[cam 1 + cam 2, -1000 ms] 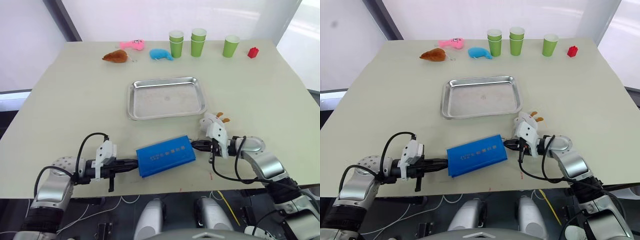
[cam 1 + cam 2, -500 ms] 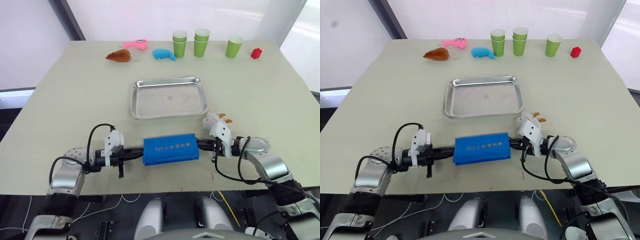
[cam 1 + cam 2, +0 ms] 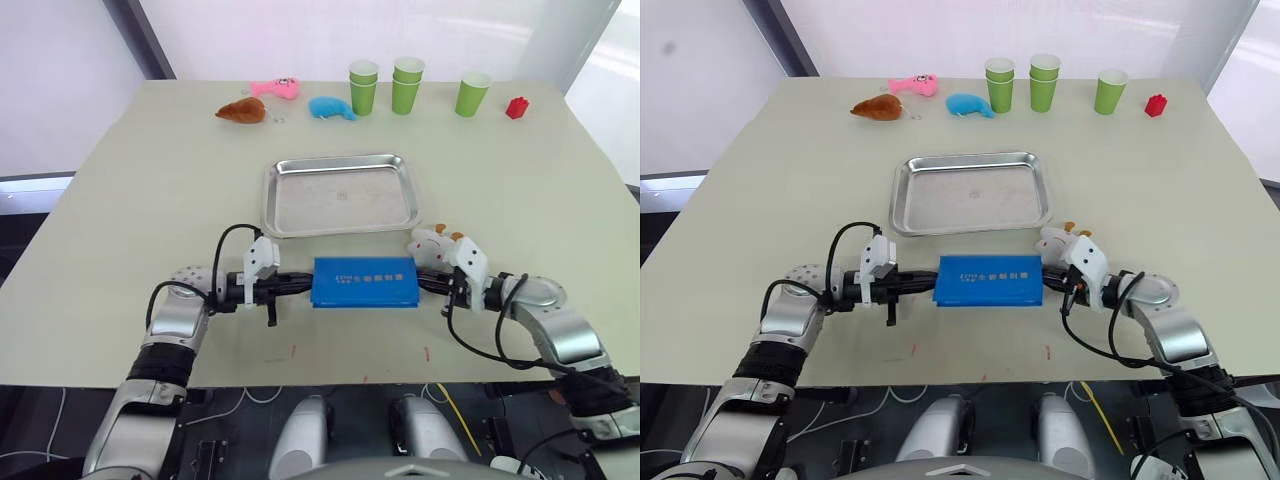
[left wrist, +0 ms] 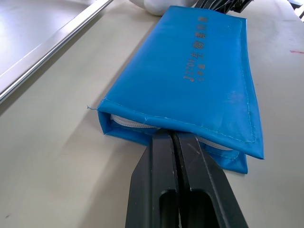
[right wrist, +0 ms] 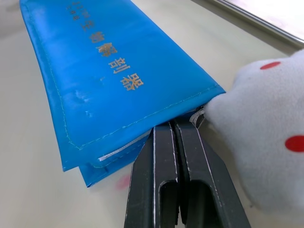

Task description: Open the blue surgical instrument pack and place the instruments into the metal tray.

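Left gripper (image 4: pixel 176 138): closed, fingers pressed together at the left end of the blue surgical instrument pack (image 3: pixel 364 282).

Pack: one, folded shut, flat on the bench (image 3: pixel 140 190), just in front of the metal tray (image 3: pixel 340 194).

Tray: one, nothing in it.

Right gripper (image 5: pixel 176 129): closed at the pack's right end, a white plush toy (image 5: pixel 266 137) touching it.

Far edge: brown toy (image 3: pixel 241 110), pink toy (image 3: pixel 272 88), blue plush toy (image 3: pixel 330 107), five green cups (image 3: pixel 406 86) (two stacks of two, one single), one red block (image 3: pixel 516 107).
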Controlling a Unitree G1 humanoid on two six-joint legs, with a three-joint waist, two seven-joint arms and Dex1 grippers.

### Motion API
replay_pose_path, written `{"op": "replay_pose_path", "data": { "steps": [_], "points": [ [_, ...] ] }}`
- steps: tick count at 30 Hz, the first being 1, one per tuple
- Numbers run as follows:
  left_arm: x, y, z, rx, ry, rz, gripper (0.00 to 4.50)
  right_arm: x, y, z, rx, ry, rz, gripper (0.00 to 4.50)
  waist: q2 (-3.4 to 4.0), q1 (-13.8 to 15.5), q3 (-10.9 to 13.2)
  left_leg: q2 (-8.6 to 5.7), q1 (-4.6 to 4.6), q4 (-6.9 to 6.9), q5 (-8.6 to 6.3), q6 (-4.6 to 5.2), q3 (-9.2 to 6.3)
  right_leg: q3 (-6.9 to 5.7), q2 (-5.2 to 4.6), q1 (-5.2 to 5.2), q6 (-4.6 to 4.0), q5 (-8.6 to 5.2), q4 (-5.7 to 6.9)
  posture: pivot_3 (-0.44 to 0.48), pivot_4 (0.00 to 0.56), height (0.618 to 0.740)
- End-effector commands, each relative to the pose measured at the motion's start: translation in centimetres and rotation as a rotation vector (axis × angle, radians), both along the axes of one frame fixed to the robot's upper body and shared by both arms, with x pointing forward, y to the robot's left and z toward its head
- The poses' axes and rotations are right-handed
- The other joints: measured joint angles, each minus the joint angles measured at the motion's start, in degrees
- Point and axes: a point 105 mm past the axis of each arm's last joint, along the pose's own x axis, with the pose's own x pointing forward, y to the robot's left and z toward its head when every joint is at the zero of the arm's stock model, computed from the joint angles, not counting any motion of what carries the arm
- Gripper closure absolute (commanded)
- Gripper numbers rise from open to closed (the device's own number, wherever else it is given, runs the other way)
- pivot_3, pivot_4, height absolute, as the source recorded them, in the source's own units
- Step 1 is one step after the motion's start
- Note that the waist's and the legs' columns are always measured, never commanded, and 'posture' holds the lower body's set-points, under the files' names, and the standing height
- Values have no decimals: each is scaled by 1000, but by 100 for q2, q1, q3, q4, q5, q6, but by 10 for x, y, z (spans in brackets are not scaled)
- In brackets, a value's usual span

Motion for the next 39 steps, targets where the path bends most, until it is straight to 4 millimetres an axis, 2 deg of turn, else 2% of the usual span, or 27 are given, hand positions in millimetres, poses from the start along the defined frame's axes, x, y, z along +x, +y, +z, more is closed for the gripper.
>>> {"op": "replay_pose_path", "data": {
  "steps": [1,5,7,10,13,14,15,16,17,18,20,21,23,24,31,38,39],
  "points": [
    [-3,2,2,6,4,-19,4400,-6,-9,19,26,-53,19,4460,0,-2,0,0,-1,0,0,0,0,0,0,0,0,0,-1,0,150,740],
    [-4,11,10,6,-41,10,4400,-14,-29,19,-7,-35,31,4460,0,-15,0,0,-1,0,0,0,0,0,0,-1,0,0,-1,0,150,740],
    [-8,20,14,17,-57,19,4400,-18,-42,23,-33,-42,44,4460,0,-27,1,3,-1,0,0,0,0,0,1,-1,0,0,-1,0,150,740],
    [-19,29,22,39,-60,8,4400,-27,-49,27,-52,-66,96,4460,0,-45,3,6,1,0,0,1,0,3,2,-2,0,0,0,0,150,740],
    [-26,34,31,43,-74,10,4500,-33,-49,33,-13,-94,137,3215,-1,-34,4,18,1,0,0,0,0,-1,4,-1,-1,0,-1,0,150,740],
    [-28,36,34,49,-85,8,4500,-34,-48,34,-10,-113,146,3012,1,-29,5,20,1,0,0,1,-1,-1,3,0,-1,0,0,0,150,740],
    [-31,39,40,50,-98,3,3968,-36,-46,35,-15,-141,177,2350,1,-26,6,19,2,0,0,0,1,1,2,0,0,0,1,0,150,740],
    [-34,40,46,51,-108,-5,3700,-38,-45,36,-20,-168,203,1952,0,-25,7,19,2,0,0,0,3,2,1,0,0,0,0,0,150,740],
    [-37,41,51,51,-118,-20,3177,-38,-43,38,-21,-206,226,1400,1,-26,8,19,2,1,0,0,4,4,0,0,0,0,0,0,150,740],
    [-40,41,56,47,-121,-36,2821,-38,-41,39,-23,-239,245,1033,0,-26,9,19,3,1,0,0,5,4,0,0,0,0,-1,0,150,740],
    [-46,39,65,37,-128,-77,1597,-36,-35,41,-30,-319,285,0,-1,-26,10,20,3,1,0,1,6,2,2,-1,0,-1,-1,0,150,740],
    [-48,39,69,35,-130,-93,1323,-35,-33,41,-33,-346,300,0,0,-27,10,20,3,1,0,0,6,2,2,0,0,-1,-1,0,150,740],
    [-52,36,77,34,-126,-134,363,-36,-24,38,-41,-405,369,0,0,-31,15,19,4,1,0,0,10,5,2,-1,0,0,0,0,150,740],
    [-54,34,80,33,-121,-155,48,-35,-19,34,-50,-425,400,0,2,-31,17,17,6,1,0,0,13,6,5,0,0,-1,0,0,150,740],
    [-63,22,93,28,-118,-245,48,-19,12,23,-103,-598,503,0,8,-41,27,17,7,1,0,0,20,12,8,-2,-1,0,0,0,150,740],
    [-67,16,98,12,-152,-280,48,4,23,21,-160,-717,534,0,11,-48,38,17,8,1,0,0,24,18,7,-2,-2,0,0,0,150,740],
    [-67,16,98,14,-155,-280,0,4,23,19,-177,-722,552,527,12,-69,40,16,12,1,0,0,31,23,6,-2,-1,0,0,0,150,740]
  ]
}}
